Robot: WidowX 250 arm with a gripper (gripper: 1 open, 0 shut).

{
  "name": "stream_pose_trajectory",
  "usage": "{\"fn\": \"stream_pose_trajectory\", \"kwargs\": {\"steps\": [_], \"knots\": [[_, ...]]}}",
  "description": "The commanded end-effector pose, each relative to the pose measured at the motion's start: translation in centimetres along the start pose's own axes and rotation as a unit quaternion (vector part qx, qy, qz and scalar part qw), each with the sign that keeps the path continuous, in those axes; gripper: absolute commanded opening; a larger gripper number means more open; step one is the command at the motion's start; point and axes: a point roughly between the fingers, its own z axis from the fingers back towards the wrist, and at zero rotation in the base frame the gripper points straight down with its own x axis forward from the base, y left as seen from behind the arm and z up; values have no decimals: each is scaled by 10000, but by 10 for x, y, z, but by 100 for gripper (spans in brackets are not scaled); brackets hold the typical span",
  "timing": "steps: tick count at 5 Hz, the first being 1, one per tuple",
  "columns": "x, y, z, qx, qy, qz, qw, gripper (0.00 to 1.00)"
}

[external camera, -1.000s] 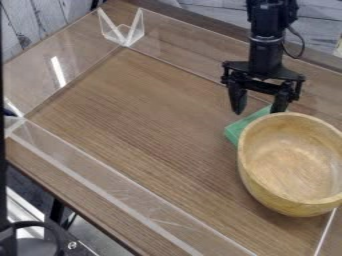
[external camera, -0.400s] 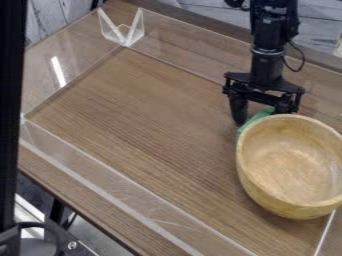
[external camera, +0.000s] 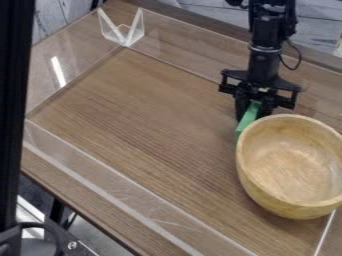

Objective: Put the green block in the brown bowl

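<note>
End effector (external camera: 259,104) narrowed around green block (external camera: 247,120) beside brown bowl (external camera: 290,162) on bench (external camera: 134,120); grip likely, unconfirmed. Advice: squeeze firmly, lift clear of rim.

a wood-grain tabletop (external camera: 134,110) fills most of the view — brown, with fine streaks along its length. low clear plastic walls (external camera: 80,175) edge it, catching pale glare. a dark post (external camera: 11,120) stands at the left.
</note>
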Motion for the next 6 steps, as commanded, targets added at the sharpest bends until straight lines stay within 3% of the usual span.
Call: {"fn": "stream_pose_trajectory", "kwargs": {"steps": [1, 2, 4, 6], "knots": [[-8, 4, 3, 37, 47, 21, 10000, 0], [-15, 13, 7, 40, 1, 155, 9999, 0], [-27, 12, 42, 45, -77, 133, 9999, 0], [-41, -10, 77, -288, -394, -417, 9979, 0]]}}
